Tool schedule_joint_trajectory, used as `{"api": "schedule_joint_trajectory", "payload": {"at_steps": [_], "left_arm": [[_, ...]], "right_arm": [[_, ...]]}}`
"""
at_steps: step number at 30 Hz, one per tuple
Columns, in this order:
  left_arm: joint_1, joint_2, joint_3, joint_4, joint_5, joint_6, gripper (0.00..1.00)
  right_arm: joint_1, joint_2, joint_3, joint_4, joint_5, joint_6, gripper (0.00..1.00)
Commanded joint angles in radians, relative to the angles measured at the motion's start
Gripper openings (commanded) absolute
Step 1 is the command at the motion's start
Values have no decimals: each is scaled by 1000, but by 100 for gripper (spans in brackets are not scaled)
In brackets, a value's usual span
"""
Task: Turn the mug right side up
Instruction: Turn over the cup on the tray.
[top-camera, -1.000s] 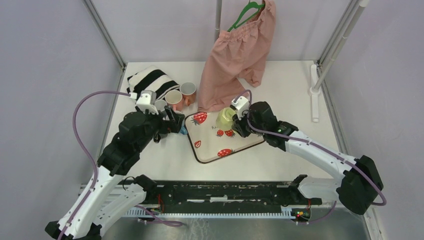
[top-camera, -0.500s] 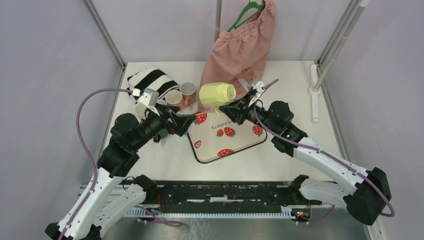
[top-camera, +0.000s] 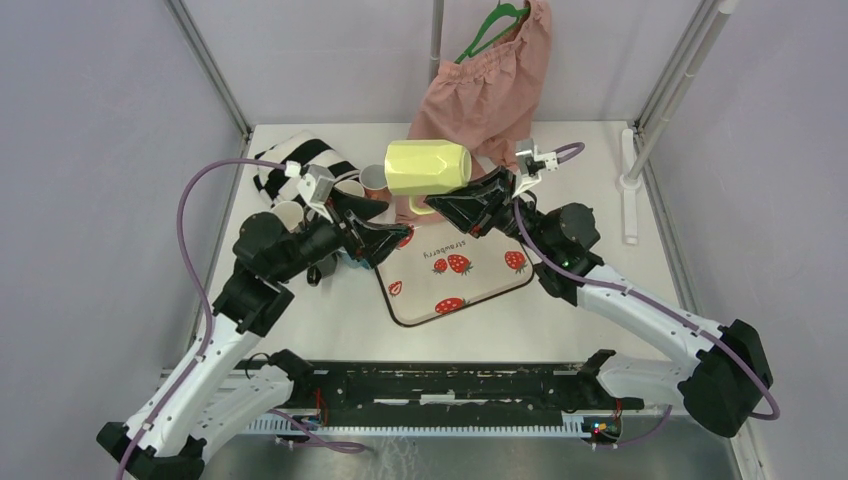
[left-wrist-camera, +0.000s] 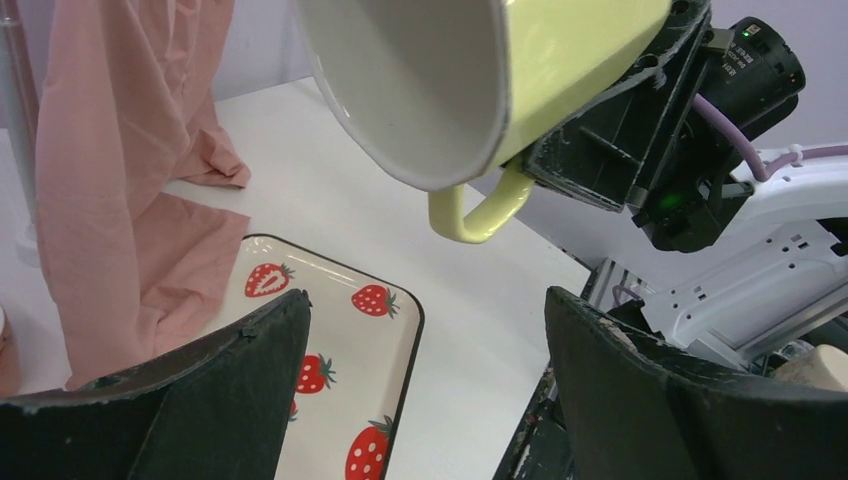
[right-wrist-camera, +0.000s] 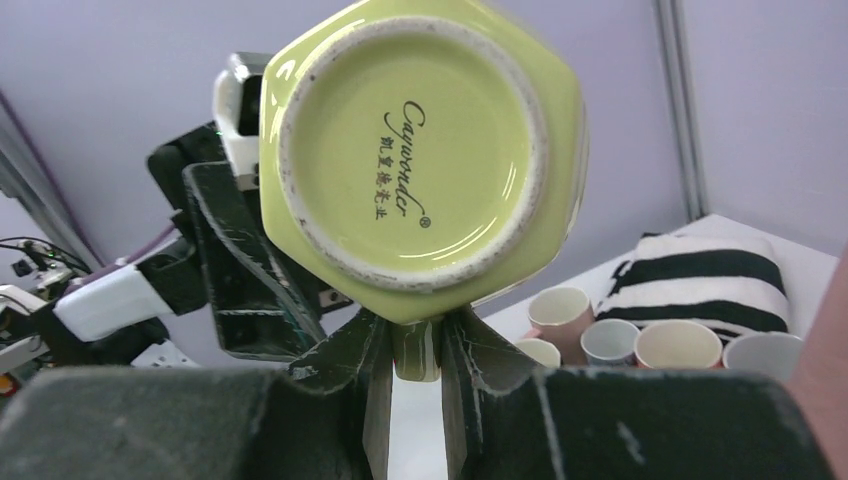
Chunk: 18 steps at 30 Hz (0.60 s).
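The yellow-green mug (top-camera: 428, 167) hangs in the air above the strawberry tray (top-camera: 470, 285), lying on its side with its mouth toward the left arm. My right gripper (top-camera: 447, 204) is shut on the mug's handle (left-wrist-camera: 480, 215), which points down. In the right wrist view the mug's base (right-wrist-camera: 410, 150) faces the camera and the gripper (right-wrist-camera: 415, 345) pinches the handle. My left gripper (top-camera: 392, 228) is open, just left of and below the mug's mouth. In the left wrist view the left gripper (left-wrist-camera: 427, 300) holds nothing, with the mug (left-wrist-camera: 560, 70) above it and the tray (left-wrist-camera: 345, 340) below.
Pink shorts (top-camera: 480, 90) hang from a green hanger at the back, draping onto the table. A striped cloth (top-camera: 300, 160) and several small cups (right-wrist-camera: 640, 340) sit at the back left, behind the left gripper. A white stand (top-camera: 630, 180) is at the right edge.
The right gripper lifted the mug off the tray and turned it onto its side, carrying it up and to the left. The left gripper swung right toward the mug's mouth.
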<state>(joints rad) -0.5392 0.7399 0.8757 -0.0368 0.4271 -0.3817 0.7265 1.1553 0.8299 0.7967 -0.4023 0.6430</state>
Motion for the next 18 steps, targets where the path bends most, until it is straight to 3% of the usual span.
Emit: {"api": "schedule_joint_trajectory", "payload": {"at_steps": [1, 12, 18], "left_arm": [[-7, 27, 3, 123, 61, -45, 92], [-31, 81, -22, 464, 251, -175, 92], [-62, 119, 7, 482, 290, -174, 88]], "right_arm": [[3, -9, 71, 267, -39, 88, 0], [4, 42, 69, 466, -95, 194, 0], [7, 55, 69, 521, -116, 219, 0]]}}
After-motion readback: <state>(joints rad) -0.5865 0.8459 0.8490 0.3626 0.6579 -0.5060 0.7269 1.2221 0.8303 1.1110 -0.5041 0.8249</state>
